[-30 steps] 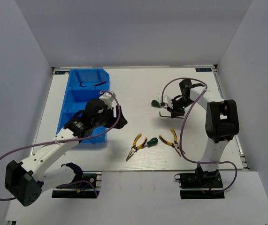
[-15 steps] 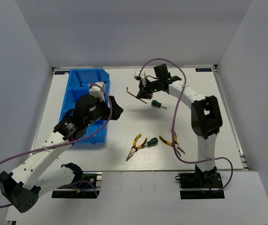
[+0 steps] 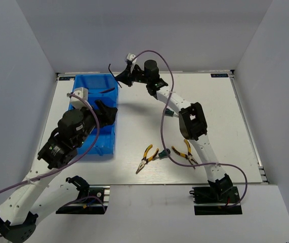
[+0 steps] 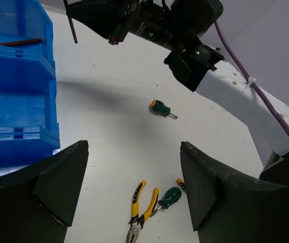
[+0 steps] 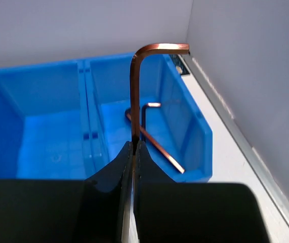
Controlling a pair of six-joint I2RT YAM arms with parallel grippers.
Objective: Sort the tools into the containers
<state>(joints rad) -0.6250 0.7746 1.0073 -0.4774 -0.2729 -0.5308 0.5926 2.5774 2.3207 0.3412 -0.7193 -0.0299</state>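
Right pincer is pinching a hex key upright, aiming it at the bin holding its twin; left pincer is hanging spread, empty.

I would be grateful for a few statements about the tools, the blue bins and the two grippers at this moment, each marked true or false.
1. The right gripper is shut on a dark L-shaped hex key. True.
2. The left gripper holds a green-handled screwdriver. False: its jaws stand open and empty.
3. A second dark hex key lies inside a compartment of the bright blue plastic bins. True.
4. Both yellow-and-black-handled pliers are in the bins. False: one pair and the other pair lie on the white table.
5. Two stubby green-handled screwdrivers, one and another, lie on the table. True.
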